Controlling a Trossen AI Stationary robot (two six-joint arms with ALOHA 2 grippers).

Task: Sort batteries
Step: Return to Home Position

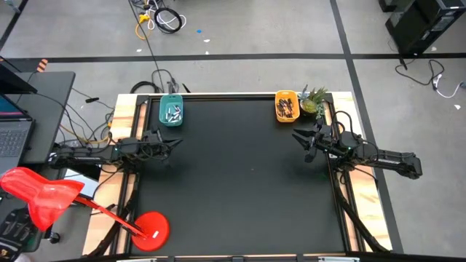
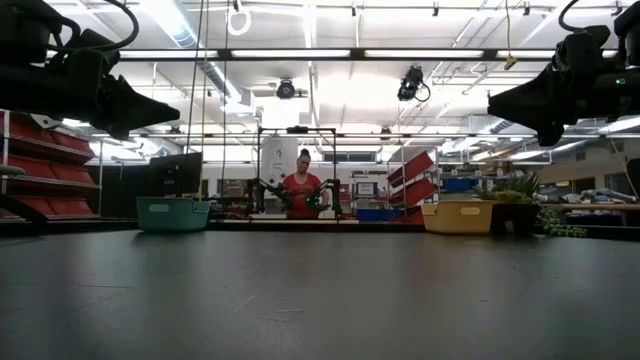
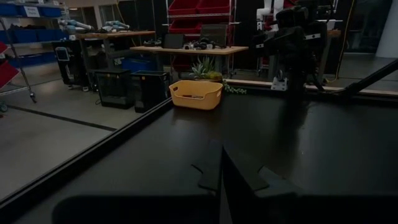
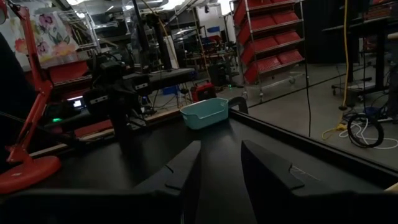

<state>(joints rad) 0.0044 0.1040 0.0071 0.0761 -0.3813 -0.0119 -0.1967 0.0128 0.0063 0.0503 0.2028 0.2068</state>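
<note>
The left end effector (image 1: 173, 143) hangs clenched on nothing near the counter's (image 1: 240, 189) left edge; the right end effector (image 1: 300, 137), parted and empty, near its right edge. The silver batteries (image 1: 172, 113) lie in the teal tray (image 1: 162, 118) at the far-left corner and the dark batteries (image 1: 287, 109) in the yellow tray (image 1: 277, 98) at the far-right corner (none shows loose), so sorting seems finished; only parking the arms remains.

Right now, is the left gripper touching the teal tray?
Apart. The high view shows bare table between the left gripper and the teal tray.
</note>
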